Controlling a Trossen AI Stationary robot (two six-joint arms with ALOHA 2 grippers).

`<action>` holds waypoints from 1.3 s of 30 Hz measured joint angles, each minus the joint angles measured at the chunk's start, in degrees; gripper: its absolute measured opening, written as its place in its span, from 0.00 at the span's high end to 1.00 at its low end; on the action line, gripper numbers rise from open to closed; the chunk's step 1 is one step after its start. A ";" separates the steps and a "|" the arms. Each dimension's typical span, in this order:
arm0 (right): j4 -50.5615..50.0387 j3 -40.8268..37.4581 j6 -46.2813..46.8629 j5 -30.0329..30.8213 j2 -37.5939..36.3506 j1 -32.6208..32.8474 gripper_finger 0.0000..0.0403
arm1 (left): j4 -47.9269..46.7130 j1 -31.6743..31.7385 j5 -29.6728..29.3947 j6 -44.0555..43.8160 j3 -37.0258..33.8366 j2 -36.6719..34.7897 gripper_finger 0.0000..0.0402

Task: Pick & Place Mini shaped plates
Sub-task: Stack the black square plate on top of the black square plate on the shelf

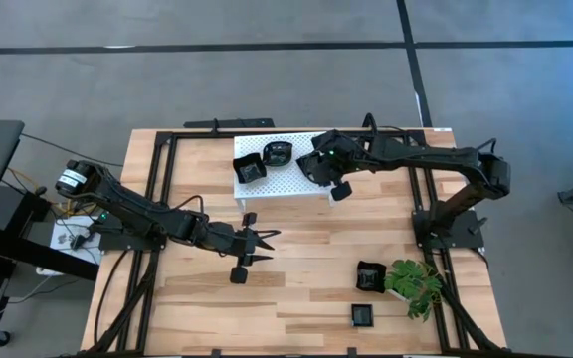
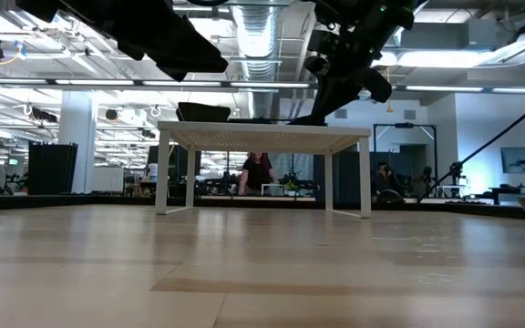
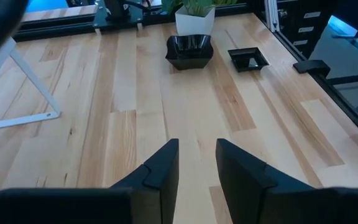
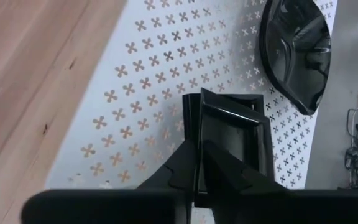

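Observation:
A white perforated rack [image 1: 282,177] stands at the table's far middle. On it lie a square black plate [image 1: 250,168] and a rounded black plate [image 4: 296,50]. My right gripper [image 4: 197,152] reaches over the rack's right part, shut on a third plate, a square one [image 4: 232,140]. Two more black plates [image 3: 189,50] [image 3: 248,58] rest flat on the wood at the near right, beside the plant. My left gripper [image 3: 197,149] hovers open above the table's middle with nothing between its fingers. My right gripper has the square plate's side wall [image 4: 194,115] between its two fingers, one finger [image 4: 225,165] inside the plate and one outside. The fingers slant down from the table's right side. The plate lies on the rack top.
A green plant in a white pot [image 1: 416,283] stands at the near right, close to the two plates on the wood. The rack's thin white legs [image 2: 164,173] lift its top off the table. Bare wood lies in front of my left gripper.

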 joint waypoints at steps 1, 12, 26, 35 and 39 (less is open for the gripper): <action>0.03 0.00 0.30 0.00 0.00 0.03 0.92 | 0.00 0.00 0.00 -0.01 0.00 0.00 0.73; -2.65 4.05 6.31 0.20 -0.01 0.85 0.76 | 0.00 0.00 -0.01 -2.58 0.00 0.00 0.73; -7.70 5.64 22.13 20.10 0.25 -1.39 0.89 | -0.02 0.00 0.00 -5.58 0.00 0.00 0.73; -7.33 5.64 25.49 9.12 0.26 -5.56 0.99 | 0.13 0.00 0.00 -5.58 0.00 0.00 0.73; -6.61 5.61 25.51 8.86 1.33 -5.28 0.99 | 0.30 0.00 0.00 -5.57 0.00 0.00 0.73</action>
